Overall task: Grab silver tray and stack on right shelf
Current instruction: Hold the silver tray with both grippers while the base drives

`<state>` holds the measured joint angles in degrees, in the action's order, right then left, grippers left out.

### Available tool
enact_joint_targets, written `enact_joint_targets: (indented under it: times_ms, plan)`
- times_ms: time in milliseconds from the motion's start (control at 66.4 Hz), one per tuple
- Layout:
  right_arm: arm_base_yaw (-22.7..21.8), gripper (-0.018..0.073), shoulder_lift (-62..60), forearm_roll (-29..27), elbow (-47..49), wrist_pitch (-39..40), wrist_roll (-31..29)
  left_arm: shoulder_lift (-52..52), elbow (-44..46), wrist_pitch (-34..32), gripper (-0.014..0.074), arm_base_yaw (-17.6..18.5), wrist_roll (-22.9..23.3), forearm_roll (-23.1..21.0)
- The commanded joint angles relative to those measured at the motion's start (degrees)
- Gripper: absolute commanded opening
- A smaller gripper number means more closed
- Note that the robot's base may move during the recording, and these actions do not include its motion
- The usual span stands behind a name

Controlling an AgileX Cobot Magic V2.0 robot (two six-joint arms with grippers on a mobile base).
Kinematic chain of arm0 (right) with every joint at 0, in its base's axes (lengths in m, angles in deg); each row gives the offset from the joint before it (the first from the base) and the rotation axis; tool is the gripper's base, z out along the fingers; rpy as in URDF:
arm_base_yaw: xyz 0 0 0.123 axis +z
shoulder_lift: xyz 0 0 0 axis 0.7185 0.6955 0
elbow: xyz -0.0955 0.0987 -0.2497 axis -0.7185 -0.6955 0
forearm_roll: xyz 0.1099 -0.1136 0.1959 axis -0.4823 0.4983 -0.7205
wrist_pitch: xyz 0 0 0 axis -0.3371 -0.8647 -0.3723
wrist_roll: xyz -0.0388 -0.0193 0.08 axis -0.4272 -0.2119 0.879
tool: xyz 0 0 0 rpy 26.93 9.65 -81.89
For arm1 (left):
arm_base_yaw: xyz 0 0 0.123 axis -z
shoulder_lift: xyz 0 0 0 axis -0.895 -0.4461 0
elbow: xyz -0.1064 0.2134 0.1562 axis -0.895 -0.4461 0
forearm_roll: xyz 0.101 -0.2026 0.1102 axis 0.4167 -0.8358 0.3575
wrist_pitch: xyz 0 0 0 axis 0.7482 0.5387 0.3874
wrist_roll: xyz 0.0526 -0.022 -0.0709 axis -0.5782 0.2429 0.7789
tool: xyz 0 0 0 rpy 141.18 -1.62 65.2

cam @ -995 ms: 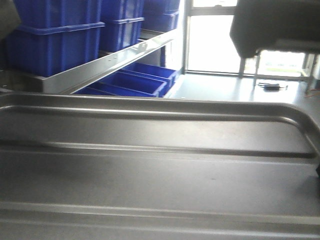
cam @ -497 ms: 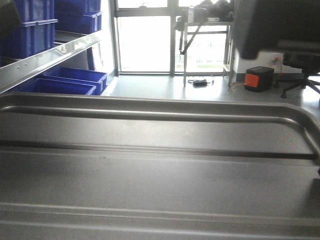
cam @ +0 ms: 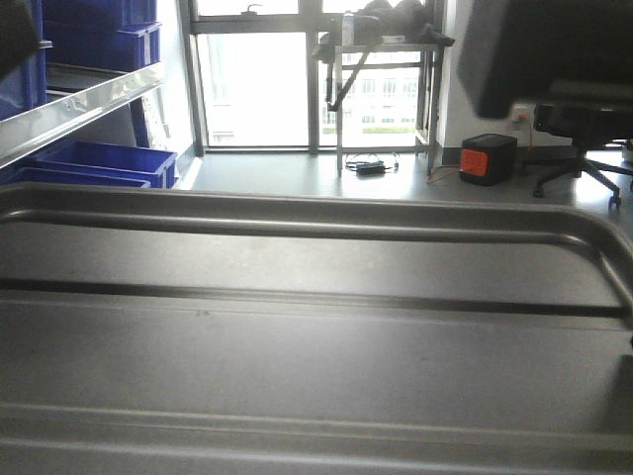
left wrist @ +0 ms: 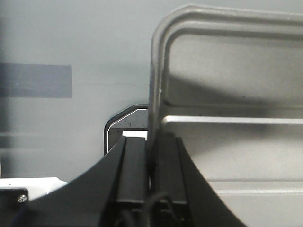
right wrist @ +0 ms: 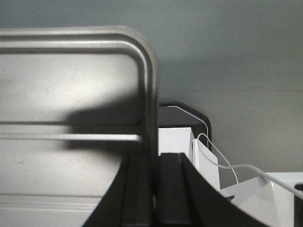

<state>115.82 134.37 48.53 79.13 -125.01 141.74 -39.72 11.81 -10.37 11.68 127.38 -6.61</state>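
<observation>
Black fingers of the left pincer are squeezed onto the silver tray, one each side of its rolled rim at a short end, and only the thin metal edge sits between them. The right pincer mirrors it at the opposite end, pinching the rim there just as tightly. So the tray hangs between the two arms, close up against the front camera and lying roughly level. It's shiny, with rounded corners, a raised rim and two long ridges across its base. Beyond it I see blue bins at the left and an orange box on the floor.
</observation>
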Motion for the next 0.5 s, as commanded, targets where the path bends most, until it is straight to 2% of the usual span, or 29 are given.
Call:
enact_joint_targets:
  times_ms: [0, 482]
  plan:
    - [0.12, 0.0059, -1.33, 2.35, 1.41, 0.48, -0.11, 1.25, 1.29, 6.44, -0.0085, 0.41, -0.31, 1.34]
    - [0.12, 0.0059, -1.33, 2.35, 1.41, 0.48, -0.11, 1.25, 1.29, 6.44, -0.0085, 0.41, -0.31, 1.34]
